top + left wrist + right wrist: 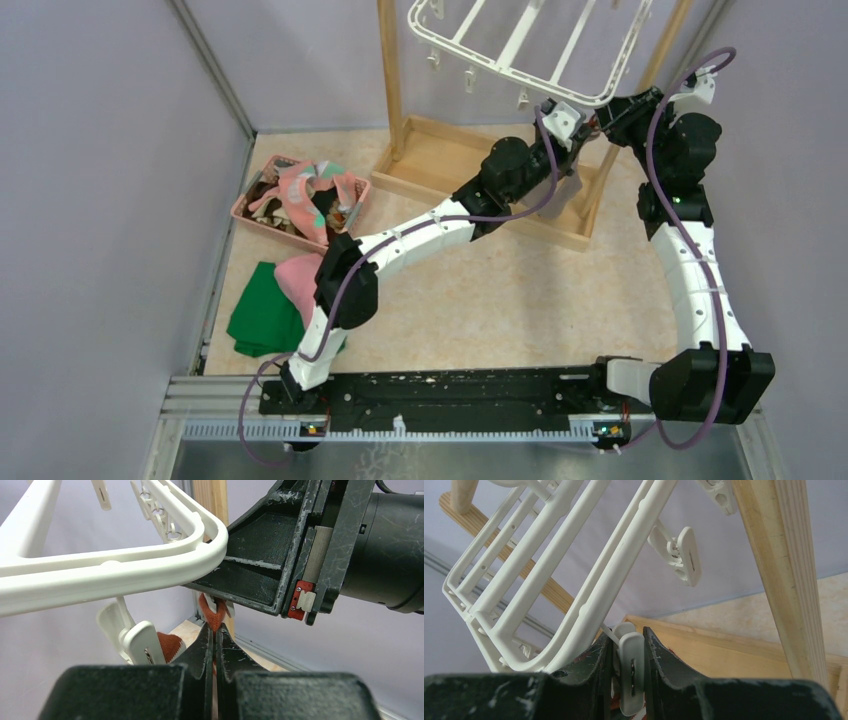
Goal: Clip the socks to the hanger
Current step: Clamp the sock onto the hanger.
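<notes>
Left gripper (214, 632) is clenched tight on the red edge of a sock (209, 611), right under the corner of the hanger (100, 570), and the right gripper (628, 637) squeezes a white clip (632, 680) on that rim. The trick now, I'd say: feed the fabric deep into the clip's mouth, release the clip first, then the sock. More socks sit in the basket (250, 208).

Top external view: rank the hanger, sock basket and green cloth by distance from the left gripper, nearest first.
1. hanger: top centre, its near corner right beside the left gripper.
2. pink basket holding socks: far left, mid-table.
3. green cloth: near left, beside the left arm's base.
</notes>
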Controlling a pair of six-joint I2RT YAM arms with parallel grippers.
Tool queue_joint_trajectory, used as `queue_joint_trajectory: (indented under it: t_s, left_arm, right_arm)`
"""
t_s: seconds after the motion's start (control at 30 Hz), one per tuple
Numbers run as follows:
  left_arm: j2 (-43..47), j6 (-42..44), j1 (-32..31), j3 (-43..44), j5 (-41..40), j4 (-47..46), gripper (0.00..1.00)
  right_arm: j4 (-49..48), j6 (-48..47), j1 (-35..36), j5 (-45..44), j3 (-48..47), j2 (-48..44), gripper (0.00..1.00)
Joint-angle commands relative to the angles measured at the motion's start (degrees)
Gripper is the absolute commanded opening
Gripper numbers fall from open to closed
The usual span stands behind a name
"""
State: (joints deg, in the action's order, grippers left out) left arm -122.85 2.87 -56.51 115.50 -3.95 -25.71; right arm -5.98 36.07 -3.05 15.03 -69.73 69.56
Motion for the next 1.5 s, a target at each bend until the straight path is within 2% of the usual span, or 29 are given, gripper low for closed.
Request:
queue_joint_trajectory:
  t_s: [0.0,0.13,0.67,1.03,1.1,1.23,1.47]
  left_arm:
    - [3.9,-0.8,0.0,2.9,0.3,-3.7,0.0]
    - [3.8,-0.8,0.0,3.0,0.4,-3.6,0.0]
    - [2.4,-1.6,0.0,5.3,1.3,-2.6,0.0]
    - [2.5,-2.3,0.0,4.5,1.3,-3.1,0.0]
    - [3.1,-2.6,0.0,3.5,1.1,-3.7,0.13]
    - [5.2,-2.8,0.0,0.4,1.5,-5.3,0.3]
    - [12.8,-2.8,0.0,-11.0,2.6,-8.9,0.48]
  right_arm:
    - [-1.1,-0.7,0.5,0.5,-1.7,-0.1,0.0]
    - [-1.2,-0.5,0.6,0.7,-1.9,0.0,0.06]
    - [-1.3,0.0,0.6,-0.2,-1.6,-0.6,0.45]
    - [-1.5,-1.0,0.5,-3.1,1.0,-4.5,0.84]
    - [-2.1,-1.5,0.4,-3.2,2.2,-6.1,0.88]
    - [-2.1,-2.6,0.0,-3.4,4.2,-8.6,0.93]
    - [-4.1,-3.8,-0.8,-1.6,9.6,-13.7,0.98]
